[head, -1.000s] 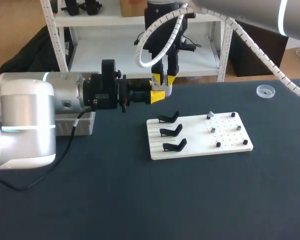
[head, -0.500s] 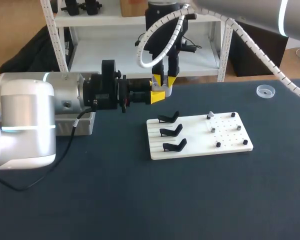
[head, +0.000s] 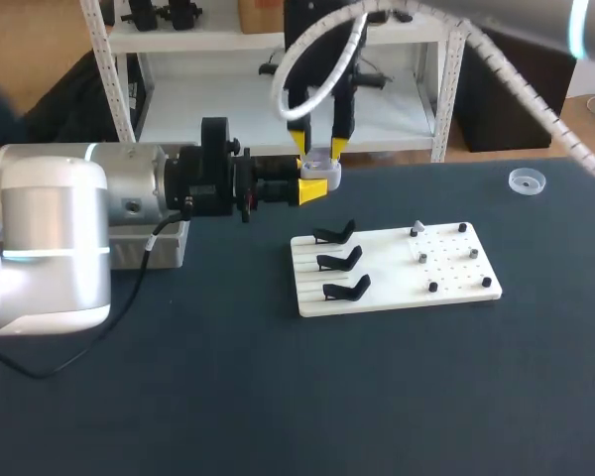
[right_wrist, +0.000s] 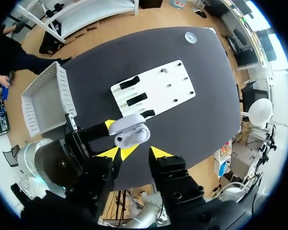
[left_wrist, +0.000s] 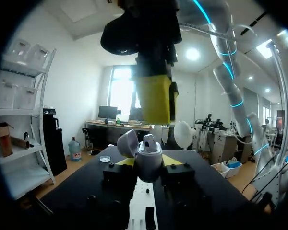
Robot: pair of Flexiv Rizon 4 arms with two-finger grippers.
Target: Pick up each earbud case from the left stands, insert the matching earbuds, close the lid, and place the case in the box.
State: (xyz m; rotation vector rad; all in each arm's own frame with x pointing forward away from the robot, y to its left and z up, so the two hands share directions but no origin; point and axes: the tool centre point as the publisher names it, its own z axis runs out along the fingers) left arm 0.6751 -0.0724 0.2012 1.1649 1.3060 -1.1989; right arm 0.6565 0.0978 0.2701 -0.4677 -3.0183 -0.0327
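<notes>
Case (head: 319, 167), lid (left_wrist: 128, 143) open, sits clamped between the yellow tips of your left end effector (head: 312, 190), off the board's (head: 387, 283) 11 o'clock corner. Your right end effector (head: 317, 147) hangs at the case's 12 o'clock, fingers partly open, holding nothing

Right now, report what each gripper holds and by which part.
Left gripper holds the open earbud case by its body's sides; right gripper holds nothing.
</notes>
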